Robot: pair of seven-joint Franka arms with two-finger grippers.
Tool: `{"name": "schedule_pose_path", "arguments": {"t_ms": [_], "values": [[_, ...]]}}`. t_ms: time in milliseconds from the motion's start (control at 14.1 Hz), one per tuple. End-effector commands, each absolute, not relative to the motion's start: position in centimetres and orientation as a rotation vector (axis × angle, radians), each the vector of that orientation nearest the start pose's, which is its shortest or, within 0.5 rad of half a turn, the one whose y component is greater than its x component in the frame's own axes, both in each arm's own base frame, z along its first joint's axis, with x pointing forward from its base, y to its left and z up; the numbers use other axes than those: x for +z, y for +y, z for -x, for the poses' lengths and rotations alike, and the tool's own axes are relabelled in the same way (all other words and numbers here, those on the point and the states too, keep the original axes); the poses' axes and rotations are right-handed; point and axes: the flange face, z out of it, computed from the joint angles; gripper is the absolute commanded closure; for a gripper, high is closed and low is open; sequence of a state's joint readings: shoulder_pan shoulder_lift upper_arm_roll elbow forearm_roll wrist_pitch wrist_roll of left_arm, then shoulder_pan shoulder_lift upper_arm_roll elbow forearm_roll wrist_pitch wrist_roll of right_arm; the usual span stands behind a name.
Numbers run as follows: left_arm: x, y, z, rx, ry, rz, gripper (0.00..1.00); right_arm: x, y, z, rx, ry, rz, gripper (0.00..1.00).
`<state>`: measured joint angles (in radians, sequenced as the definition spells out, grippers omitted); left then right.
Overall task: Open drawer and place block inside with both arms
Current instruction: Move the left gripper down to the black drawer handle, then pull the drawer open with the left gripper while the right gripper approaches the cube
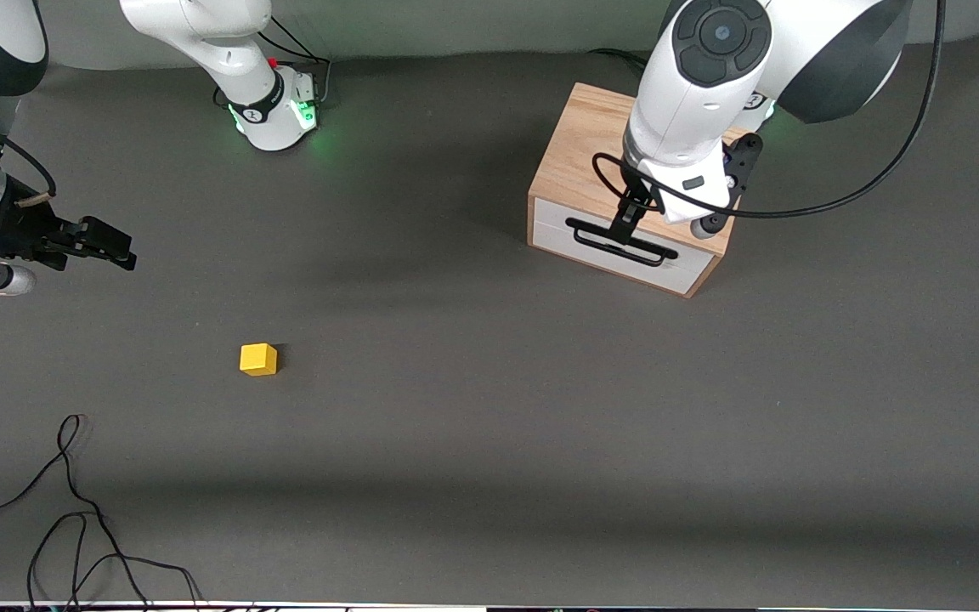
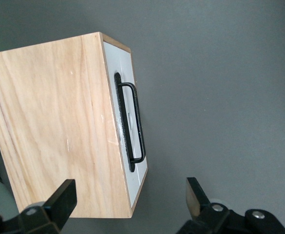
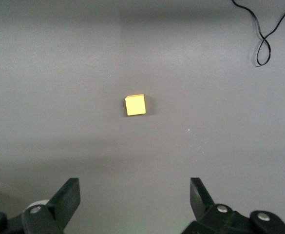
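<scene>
Block (image 1: 258, 359) sits alone on the counter (image 1: 489, 442), nearer the front camera than the cabinet (image 1: 591, 153) and toward the right arm's end. Right gripper (image 1: 116, 246) hangs above the counter, jaws released. Drawer (image 1: 625, 246) closed. Left gripper (image 1: 625, 225) over the cabinet's handle (image 1: 621, 242), jaws released.

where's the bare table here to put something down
Widest bare patch: the dark table between the yellow block and the cabinet, running to the front edge. Another lies between the block and the right arm's base. Crowded: the drawer front, where the open left hand hangs; loose cables near the front corner; the open right hand hovers over the table's right-arm end.
</scene>
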<state>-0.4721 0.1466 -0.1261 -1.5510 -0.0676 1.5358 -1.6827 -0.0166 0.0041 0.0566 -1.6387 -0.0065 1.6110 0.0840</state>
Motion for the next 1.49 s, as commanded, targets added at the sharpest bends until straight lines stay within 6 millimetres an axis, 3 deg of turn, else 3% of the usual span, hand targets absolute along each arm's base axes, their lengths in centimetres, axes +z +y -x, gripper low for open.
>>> {"name": "schedule_pose_path", "arguments": {"t_ms": [0, 496, 920, 1416], "values": [[53.2, -33.7, -48.5, 0.233, -1.588, 2.546, 0.00, 58.4, 2.1, -55.6, 0.038, 0.084, 3.145, 0.00], [44.0, -33.9, -49.6, 0.202, -1.594, 2.531, 0.00, 53.7, 2.3, -55.9, 0.009, 0.079, 3.145, 0.00], [38.2, -33.6, -49.8, 0.196, -1.581, 2.507, 0.00, 53.2, 2.6, -55.9, -0.007, 0.072, 3.143, 0.00], [34.0, -33.4, -49.2, 0.197, -1.608, 2.464, 0.00, 52.7, 2.6, -55.6, 0.009, 0.072, 3.144, 0.00]]}}
